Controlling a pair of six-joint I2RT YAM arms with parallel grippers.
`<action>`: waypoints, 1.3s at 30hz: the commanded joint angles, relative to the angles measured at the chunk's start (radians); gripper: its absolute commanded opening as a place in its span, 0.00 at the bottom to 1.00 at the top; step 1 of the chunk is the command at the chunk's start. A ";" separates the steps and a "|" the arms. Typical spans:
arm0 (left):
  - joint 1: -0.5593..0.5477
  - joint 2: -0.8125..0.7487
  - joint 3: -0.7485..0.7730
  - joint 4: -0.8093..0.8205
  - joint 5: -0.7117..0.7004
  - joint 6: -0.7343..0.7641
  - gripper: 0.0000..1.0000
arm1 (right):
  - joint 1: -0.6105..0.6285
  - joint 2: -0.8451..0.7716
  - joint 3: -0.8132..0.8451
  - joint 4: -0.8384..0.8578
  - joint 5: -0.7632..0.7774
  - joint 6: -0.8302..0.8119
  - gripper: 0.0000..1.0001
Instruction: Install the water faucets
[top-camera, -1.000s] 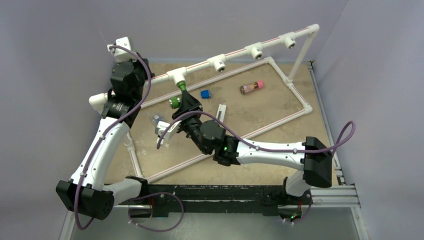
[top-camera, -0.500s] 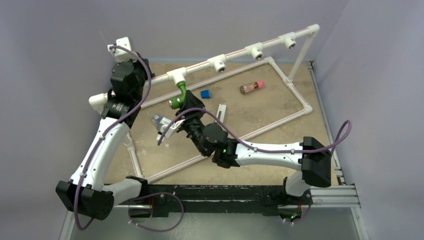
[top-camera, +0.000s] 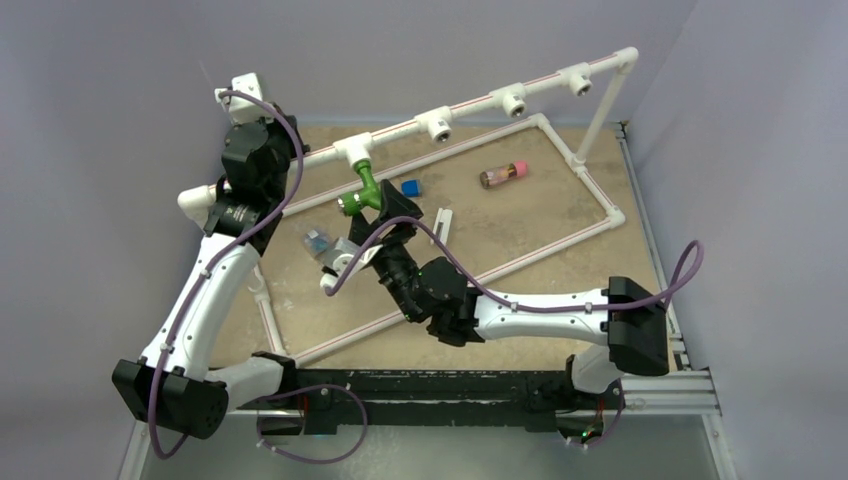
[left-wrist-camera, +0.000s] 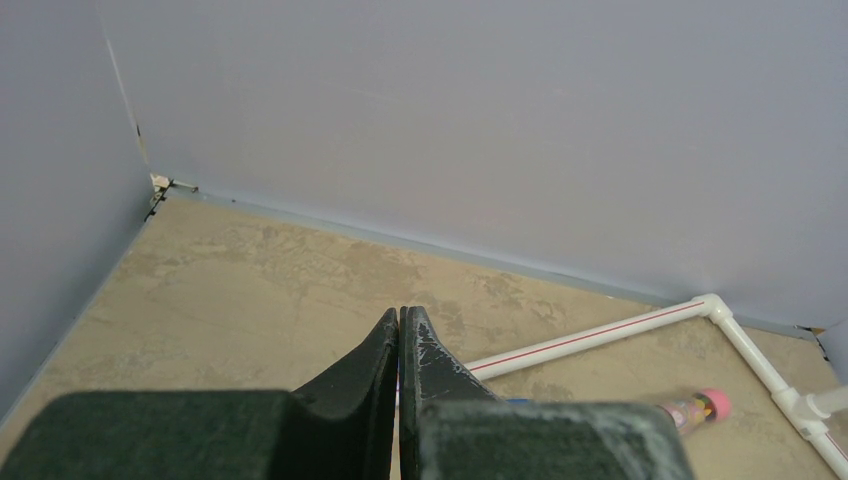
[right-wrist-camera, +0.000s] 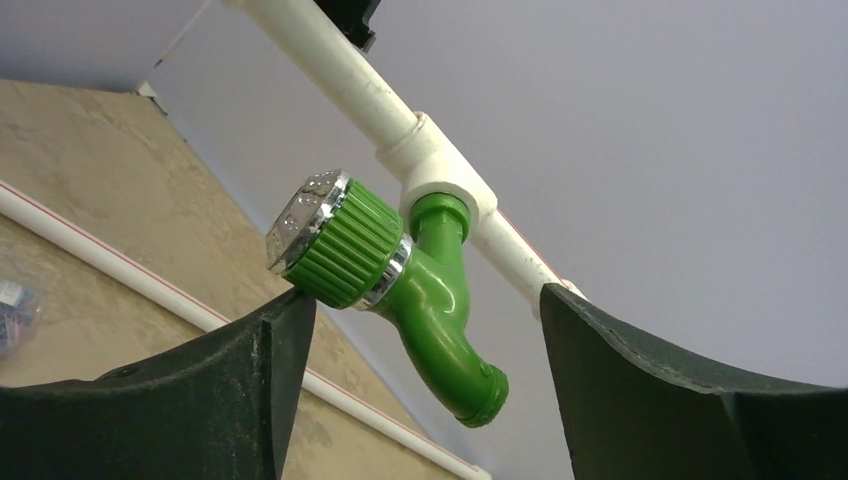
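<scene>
A bright green water faucet (right-wrist-camera: 432, 300) with a ribbed, chrome-capped knob hangs by its stem from the first white tee (right-wrist-camera: 440, 180) of the raised pipe rail (top-camera: 470, 108). Its spout curves downward. My right gripper (right-wrist-camera: 425, 292) stands open around it. The left finger (right-wrist-camera: 270, 360) sits just under the knob, and the right finger (right-wrist-camera: 640, 370) is well apart from the spout. From above, the faucet (top-camera: 362, 190) shows just ahead of the right gripper (top-camera: 385, 212). My left gripper (left-wrist-camera: 400, 312) is shut on nothing, raised at the back left and facing the far wall.
Three further tees (top-camera: 437, 125) on the rail show bare openings. On the tan board lie a blue piece (top-camera: 410, 187), a pink-capped bottle (top-camera: 503, 174), a white strip (top-camera: 441, 222) and a small packet (top-camera: 317, 240). A floor-level white pipe frame (top-camera: 590, 185) borders the board.
My right gripper has opened off the faucet and drawn back a little toward the near edge. The faucet stays hanging in the tee. The left arm has not moved.
</scene>
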 joint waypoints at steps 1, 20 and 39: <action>-0.028 0.027 -0.038 -0.217 0.051 0.007 0.00 | 0.006 -0.100 -0.016 -0.016 -0.066 0.062 0.86; -0.022 0.073 0.064 -0.220 0.035 0.003 0.08 | 0.005 -0.491 -0.129 -0.616 -0.172 0.536 0.98; -0.019 0.140 0.396 -0.065 0.087 0.073 0.41 | -0.274 -0.659 -0.334 -0.899 -0.211 1.329 0.99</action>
